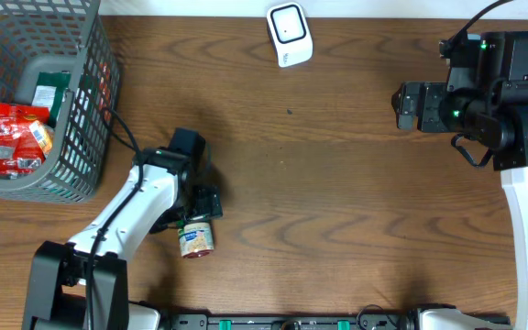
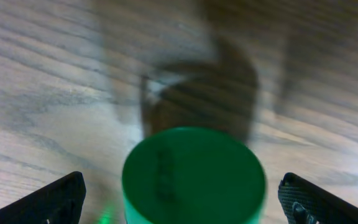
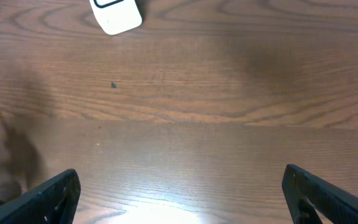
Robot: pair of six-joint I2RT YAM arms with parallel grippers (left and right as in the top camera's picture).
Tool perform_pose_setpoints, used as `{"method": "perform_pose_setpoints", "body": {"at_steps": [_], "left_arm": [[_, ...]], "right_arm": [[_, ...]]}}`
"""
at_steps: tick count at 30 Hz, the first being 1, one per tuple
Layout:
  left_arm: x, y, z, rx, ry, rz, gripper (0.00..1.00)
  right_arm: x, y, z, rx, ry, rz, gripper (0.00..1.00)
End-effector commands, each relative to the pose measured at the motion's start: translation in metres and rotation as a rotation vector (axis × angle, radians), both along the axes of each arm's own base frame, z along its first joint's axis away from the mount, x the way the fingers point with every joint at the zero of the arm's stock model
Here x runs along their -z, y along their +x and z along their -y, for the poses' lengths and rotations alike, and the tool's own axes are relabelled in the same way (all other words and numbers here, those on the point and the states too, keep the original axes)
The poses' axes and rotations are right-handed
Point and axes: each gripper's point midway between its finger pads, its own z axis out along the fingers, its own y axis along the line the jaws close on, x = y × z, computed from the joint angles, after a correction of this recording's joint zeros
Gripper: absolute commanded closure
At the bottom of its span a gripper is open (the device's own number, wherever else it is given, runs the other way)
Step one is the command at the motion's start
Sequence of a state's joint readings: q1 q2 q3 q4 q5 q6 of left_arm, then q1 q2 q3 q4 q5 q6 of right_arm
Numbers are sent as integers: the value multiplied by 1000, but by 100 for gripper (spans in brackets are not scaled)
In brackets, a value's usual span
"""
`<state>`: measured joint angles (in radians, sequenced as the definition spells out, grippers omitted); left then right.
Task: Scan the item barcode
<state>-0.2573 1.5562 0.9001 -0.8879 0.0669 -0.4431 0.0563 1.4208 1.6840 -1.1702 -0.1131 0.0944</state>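
The item is a small round container (image 1: pixel 196 240) with a green lid (image 2: pixel 194 174) and a white and blue label, near the table's front edge. No barcode is readable on it. My left gripper (image 1: pixel 192 218) sits right over it, open. In the left wrist view the lid fills the space between the spread fingers (image 2: pixel 55 199), with a gap on each side. The white barcode scanner (image 1: pixel 289 34) stands at the back middle of the table and also shows in the right wrist view (image 3: pixel 115 14). My right gripper (image 1: pixel 409 105) hangs open at the far right over bare wood (image 3: pixel 182 193).
A grey wire basket (image 1: pixel 71 156) at the back left holds red snack packets (image 1: pixel 16 137) and a green packet (image 1: pixel 51 92). The wooden table (image 1: pixel 337 202) stretches between the two arms. A black cable runs from the basket side to the left arm.
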Motion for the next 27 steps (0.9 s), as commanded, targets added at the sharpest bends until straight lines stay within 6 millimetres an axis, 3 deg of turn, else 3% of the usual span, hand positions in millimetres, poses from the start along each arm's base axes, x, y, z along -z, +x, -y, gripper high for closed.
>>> {"method": "perform_pose_setpoints", "body": {"at_steps": [1, 7, 20, 27], "left_arm": [[7, -1, -5, -19, 32, 5, 5], [8, 8, -3, -20, 21, 43, 16], [22, -6, -7, -19, 29, 15, 18], [19, -1, -5, -19, 23, 35, 29]], "right_arm": [[-3, 2, 1, -3, 0, 7, 1], [-3, 2, 1, -3, 0, 7, 1], [-3, 2, 1, -3, 0, 7, 1], [-3, 2, 1, -3, 0, 7, 1]]}}
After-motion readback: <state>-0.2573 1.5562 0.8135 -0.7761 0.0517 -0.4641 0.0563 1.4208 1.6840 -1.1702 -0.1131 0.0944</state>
